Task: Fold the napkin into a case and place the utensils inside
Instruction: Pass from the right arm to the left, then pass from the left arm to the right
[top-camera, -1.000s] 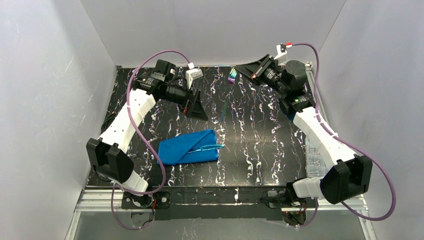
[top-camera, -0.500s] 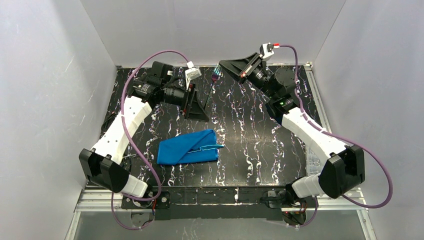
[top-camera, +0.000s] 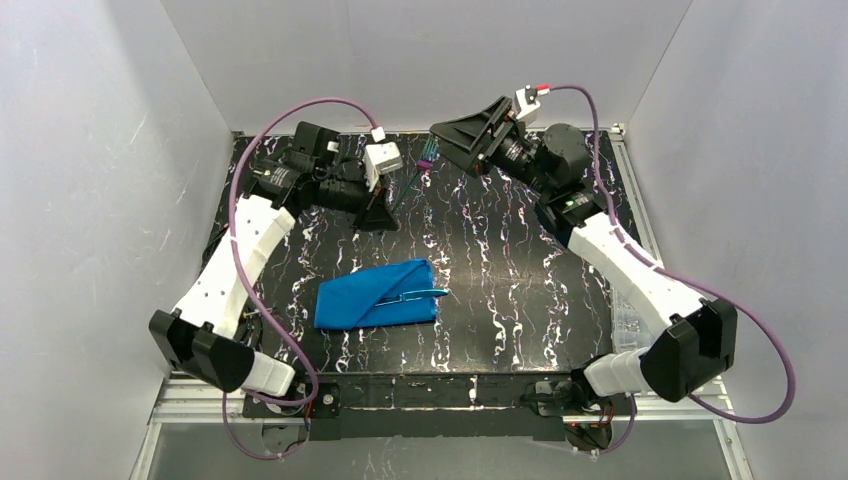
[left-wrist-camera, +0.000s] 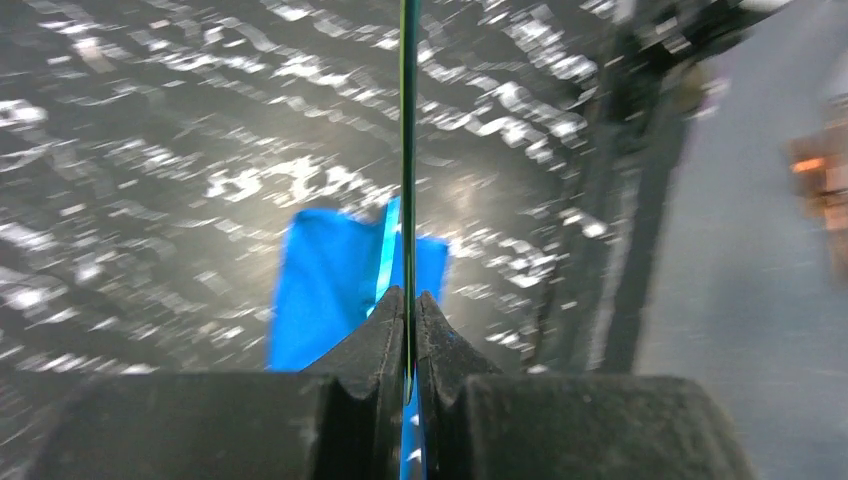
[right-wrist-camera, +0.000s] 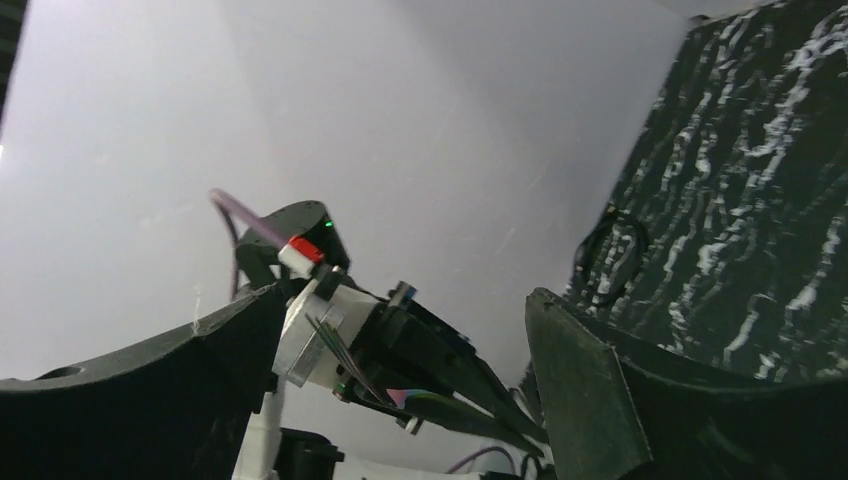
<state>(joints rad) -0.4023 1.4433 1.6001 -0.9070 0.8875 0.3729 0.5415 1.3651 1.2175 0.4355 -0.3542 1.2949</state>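
The napkin lies folded as a blue case (top-camera: 365, 297) on the black marbled table, and it shows blurred behind the jaws in the left wrist view (left-wrist-camera: 320, 285). One thin utensil (top-camera: 428, 292) pokes out of its right end. At the back, a fork (top-camera: 422, 165) hangs in the air with its tines up. My left gripper (top-camera: 386, 211) is shut on its handle, and the thin shaft (left-wrist-camera: 408, 150) rises straight from the pinched jaws (left-wrist-camera: 408, 305). My right gripper (top-camera: 450, 143) stands open beside the fork's head. In the right wrist view its jaws (right-wrist-camera: 405, 300) frame the fork (right-wrist-camera: 345, 355) without touching it.
White walls close in the table on three sides. A clear plastic bin (top-camera: 625, 310) sits at the right edge by the right arm. Purple cables (top-camera: 300, 110) loop above both arms. The arm bases and a metal rail (top-camera: 440, 395) run along the near edge.
The right arm carried the fork leftward to the left gripper. The left gripper shut on the handle and the right gripper opened off it.
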